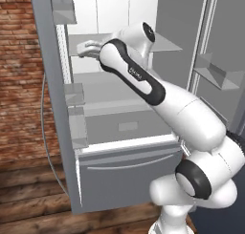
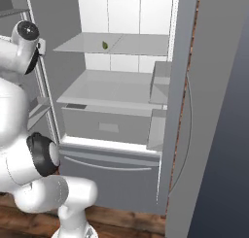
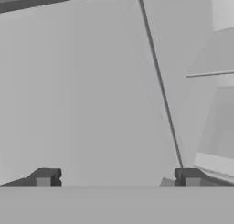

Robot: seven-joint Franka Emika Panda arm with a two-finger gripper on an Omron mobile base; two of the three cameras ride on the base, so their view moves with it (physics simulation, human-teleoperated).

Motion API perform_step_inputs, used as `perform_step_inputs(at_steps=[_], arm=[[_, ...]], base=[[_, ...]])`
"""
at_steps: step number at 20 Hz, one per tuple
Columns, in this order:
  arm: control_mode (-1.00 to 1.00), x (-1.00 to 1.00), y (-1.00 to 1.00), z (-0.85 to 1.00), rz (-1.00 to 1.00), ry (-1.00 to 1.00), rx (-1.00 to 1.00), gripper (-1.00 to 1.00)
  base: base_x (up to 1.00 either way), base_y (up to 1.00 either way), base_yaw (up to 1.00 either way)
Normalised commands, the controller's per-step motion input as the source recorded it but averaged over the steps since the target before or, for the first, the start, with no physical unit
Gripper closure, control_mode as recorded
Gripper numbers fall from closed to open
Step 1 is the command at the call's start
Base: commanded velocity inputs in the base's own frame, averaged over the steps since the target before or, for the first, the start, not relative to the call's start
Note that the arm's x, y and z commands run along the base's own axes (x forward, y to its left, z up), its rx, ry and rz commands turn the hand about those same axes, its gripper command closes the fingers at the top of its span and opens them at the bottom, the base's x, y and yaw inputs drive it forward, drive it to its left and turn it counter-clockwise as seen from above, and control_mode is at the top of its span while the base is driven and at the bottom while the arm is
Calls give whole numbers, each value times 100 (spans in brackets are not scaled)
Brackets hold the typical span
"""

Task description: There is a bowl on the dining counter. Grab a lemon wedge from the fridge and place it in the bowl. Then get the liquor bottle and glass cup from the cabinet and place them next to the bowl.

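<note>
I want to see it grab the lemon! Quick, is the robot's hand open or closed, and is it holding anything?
Gripper: open, fingers wide apart, holding nothing. The lemon wedge sits on the fridge shelf.

The fridge's point(image 2: 121, 86) upper grey shelf point(image 2: 131, 45) carries the small lemon wedge point(image 2: 104, 45) near its middle.
</note>
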Motion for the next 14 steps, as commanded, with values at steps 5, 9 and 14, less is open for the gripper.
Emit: perform_step_inputs(at_steps=[5, 9, 14], arm=[[-100, -40, -100, 28, -24, -23, -22, -100], [-100, -30, -100, 13, -29, -15, -21, -100], [-100, -41, -98, 2, -32, -5, -18, -100]], base=[[0, 0, 0], [0, 0, 0], [0, 0, 0]])
